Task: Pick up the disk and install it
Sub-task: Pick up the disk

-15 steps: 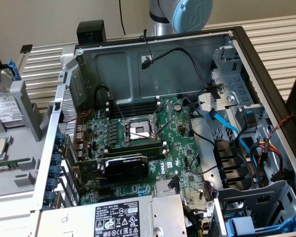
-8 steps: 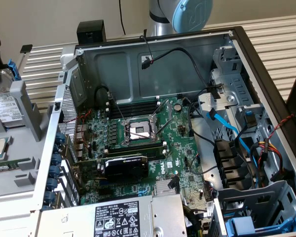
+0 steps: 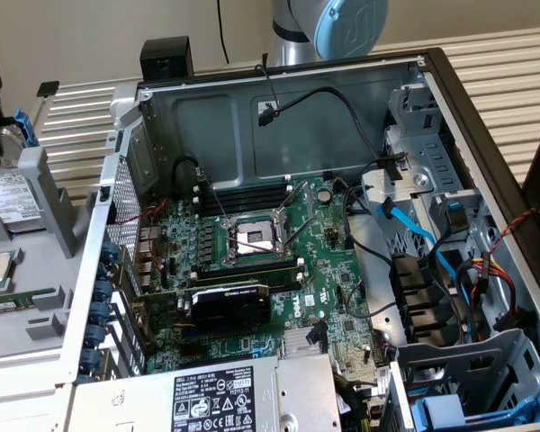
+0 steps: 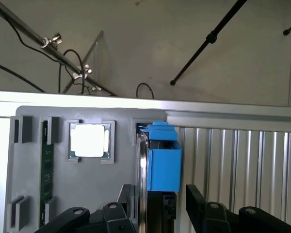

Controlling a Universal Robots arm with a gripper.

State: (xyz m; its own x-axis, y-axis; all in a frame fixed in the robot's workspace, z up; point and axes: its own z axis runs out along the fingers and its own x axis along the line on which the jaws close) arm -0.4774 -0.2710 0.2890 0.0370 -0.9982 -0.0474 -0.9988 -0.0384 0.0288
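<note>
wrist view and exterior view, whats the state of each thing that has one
disk: upright on edge in the grey tray, not lifted
gripper: open, a finger either side of the disk
processor chip: lying in its pocket of the tray
computer case: side open, inside exposed

Silver hard drive in blue plastic frame [image 4: 164,162] stood on edge in slot of grey plastic holder tray [image 4: 63,189]. Jaws straddled it, narrow gap each side. Grey slot wall crowded one flank; ribbed pale counter [image 4: 242,165] lay bare beyond other.

In open black computer case [image 3: 486,153], blue and black cables [image 3: 436,256] crossed before grey metal drive cage [image 3: 423,135] at exterior view's right. Space above green motherboard [image 3: 342,234] stood open.
</note>
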